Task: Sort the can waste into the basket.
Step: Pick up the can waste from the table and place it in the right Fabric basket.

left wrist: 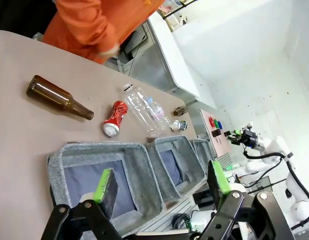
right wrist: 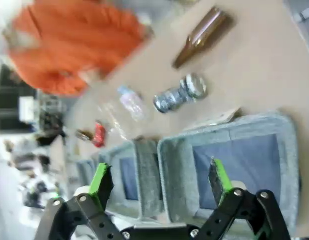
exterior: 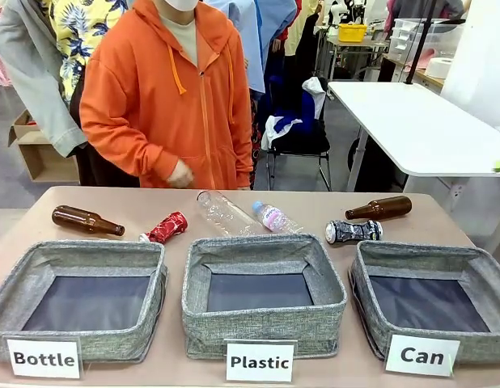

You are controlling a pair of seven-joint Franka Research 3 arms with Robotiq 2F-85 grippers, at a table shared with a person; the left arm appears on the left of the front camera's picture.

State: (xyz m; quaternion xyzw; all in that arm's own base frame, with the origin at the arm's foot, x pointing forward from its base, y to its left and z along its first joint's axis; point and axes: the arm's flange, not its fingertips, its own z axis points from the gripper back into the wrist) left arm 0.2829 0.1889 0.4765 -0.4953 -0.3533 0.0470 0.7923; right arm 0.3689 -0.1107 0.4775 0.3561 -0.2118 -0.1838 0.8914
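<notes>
Left fingers point(left wrist: 105, 186) and right fingers point(right wrist: 100, 181) spread wide, holding nothing.
Both pairs are raised, clear of the baskets. On the tabletop point(exterior: 145, 202) the red can point(exterior: 165, 227) lies left of centre, just behind the Bottle basket; the dark can point(exterior: 353, 231) lies right of centre, just behind the Can basket at lower right.

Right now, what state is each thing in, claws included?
Grey woven fabric basket labelled Can: empty.
Shiny red crushed metal can: lying on table, unsorted.
Dark crushed metal can: lying on table, unsorted.
Brown glass bottles: lying down.
Clear plastic bottles: lying down.
Left claw: open, empty.
Right claw: open, empty.
</notes>
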